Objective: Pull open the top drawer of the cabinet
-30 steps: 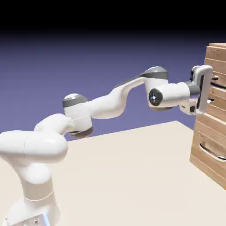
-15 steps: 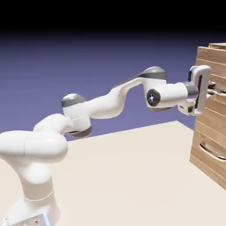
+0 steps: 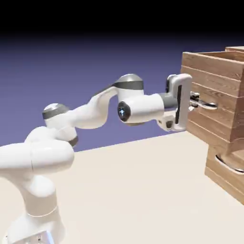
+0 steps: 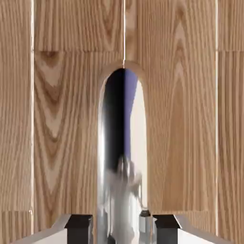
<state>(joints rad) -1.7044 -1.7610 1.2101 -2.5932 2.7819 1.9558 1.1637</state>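
The top drawer [image 3: 214, 78], a box of light-brown planks, stands pulled well out of the cabinet [image 3: 231, 178] toward the exterior view's left. Its slim silver handle [image 3: 204, 104] sticks out from the drawer front, and my gripper [image 3: 194, 101] is shut on it, with the white hand level in front of the drawer. In the hand view the curved shiny handle [image 4: 121, 157] runs up the middle of the drawer's wood [image 4: 57, 119]. My gripper [image 4: 122, 229] has one dark fingertip close on each side of the handle.
The lower drawer's silver handle [image 3: 228, 164] shows below the overhanging top drawer, and that drawer stays in. The beige table [image 3: 133, 190] stretches from the robot's base to the cabinet's foot.
The hand has drawn back toward the exterior view's left with the handle in its fingers. The top drawer has slid far out of the cabinet. The elbow has folded back and lower.
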